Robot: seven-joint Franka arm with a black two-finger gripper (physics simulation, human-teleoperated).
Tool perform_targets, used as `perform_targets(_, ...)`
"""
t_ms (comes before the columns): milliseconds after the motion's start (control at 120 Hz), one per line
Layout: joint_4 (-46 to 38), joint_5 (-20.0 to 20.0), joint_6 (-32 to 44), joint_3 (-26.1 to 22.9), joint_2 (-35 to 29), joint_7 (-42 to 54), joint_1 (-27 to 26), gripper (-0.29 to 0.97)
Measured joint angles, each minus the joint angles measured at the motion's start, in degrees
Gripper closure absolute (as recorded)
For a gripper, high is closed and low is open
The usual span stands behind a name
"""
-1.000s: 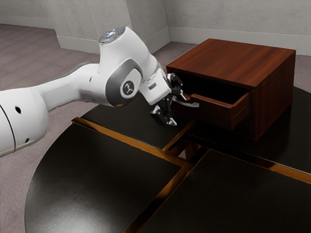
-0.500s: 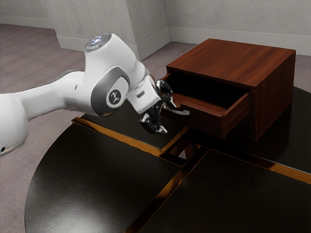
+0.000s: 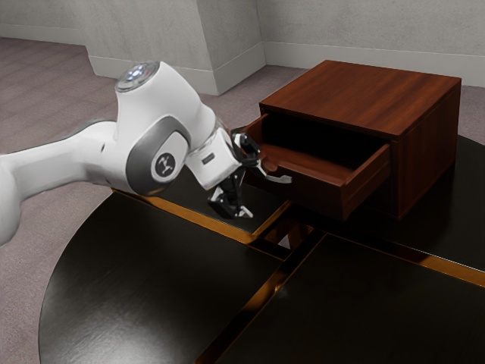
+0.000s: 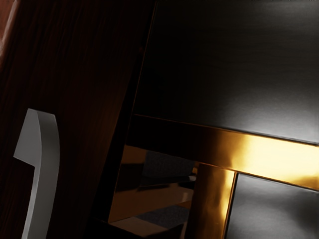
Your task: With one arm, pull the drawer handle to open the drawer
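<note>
While one drawer (image 3: 342, 182) gapes, one claw (image 3: 246, 179)

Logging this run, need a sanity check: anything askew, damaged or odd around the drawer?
Nothing stands out. The drawer is partly out of the cabinet and sits square in its opening. Its handle looks intact, with the tool right beside it.

The gripper (image 3: 250, 168) hides one end of the handle (image 3: 279, 179), and inside the drawer (image 3: 333, 186) only the back is in shadow.
</note>
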Motion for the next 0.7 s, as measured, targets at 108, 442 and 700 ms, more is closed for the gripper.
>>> perform_targets(108,2.62,0.31,-1.26,-2.82,-7.89,-0.46,2.65,0.04)
perform_targets(442,8.95,9.59,-32.77,-22.98,-14.32,-29.59,-0.77,0.01)
perform_targets(700,16.19,11.71,-45.33,-22.44,-11.23,-52.15,0.60,0.00)
